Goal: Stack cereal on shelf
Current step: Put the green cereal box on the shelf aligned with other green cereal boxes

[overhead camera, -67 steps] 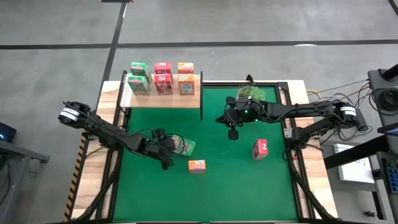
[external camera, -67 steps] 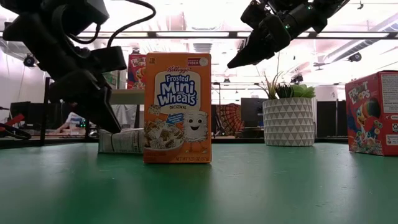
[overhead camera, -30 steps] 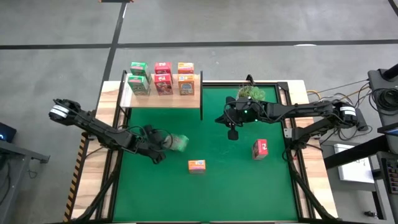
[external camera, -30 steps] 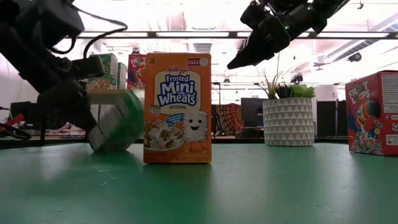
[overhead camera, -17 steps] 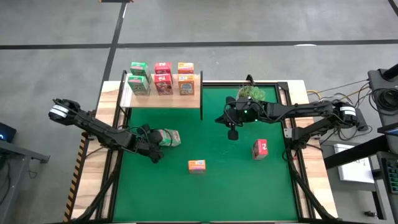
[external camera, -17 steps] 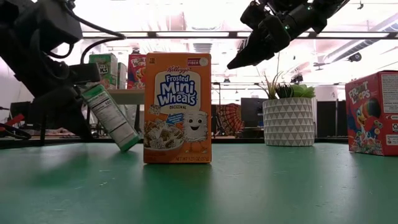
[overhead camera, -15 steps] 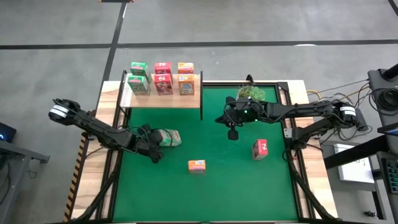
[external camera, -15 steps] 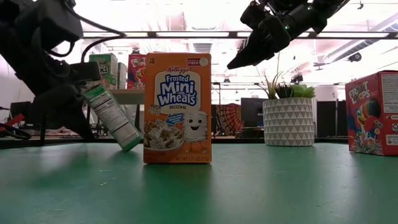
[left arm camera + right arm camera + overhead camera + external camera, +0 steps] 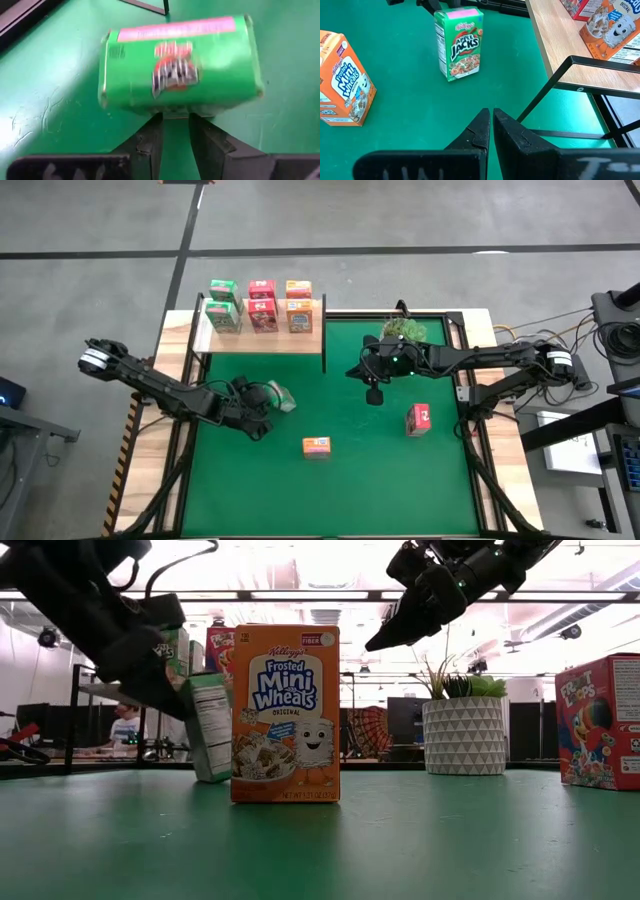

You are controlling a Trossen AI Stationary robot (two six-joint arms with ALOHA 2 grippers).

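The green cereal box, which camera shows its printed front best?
Right wrist view: the green cereal box is tilted, front readable. Left wrist shows its blurred top, low view only a side panel, high view a small shape.

Three green cereal boxes (image 9: 279, 397), three pink (image 9: 419, 418), three orange (image 9: 317, 445); one plant pot (image 9: 402, 330)

Green box: a small green cardboard cereal box (image 9: 458, 43) with a pink top and an Apple Jacks front is tilted at the left gripper, near the shelf's front edge.
Orange box: a small orange cardboard Frosted Mini-Wheats box (image 9: 285, 712) is standing upright mid-table.
Pink box: a small magenta cardboard Froot Loops box (image 9: 418, 418) is standing further right, well apart.
Shelf: a light-wood plank shelf with thin dark metal uprights (image 9: 262, 340) is carrying six cereal boxes in green, pink and orange pairs (image 9: 260, 304).
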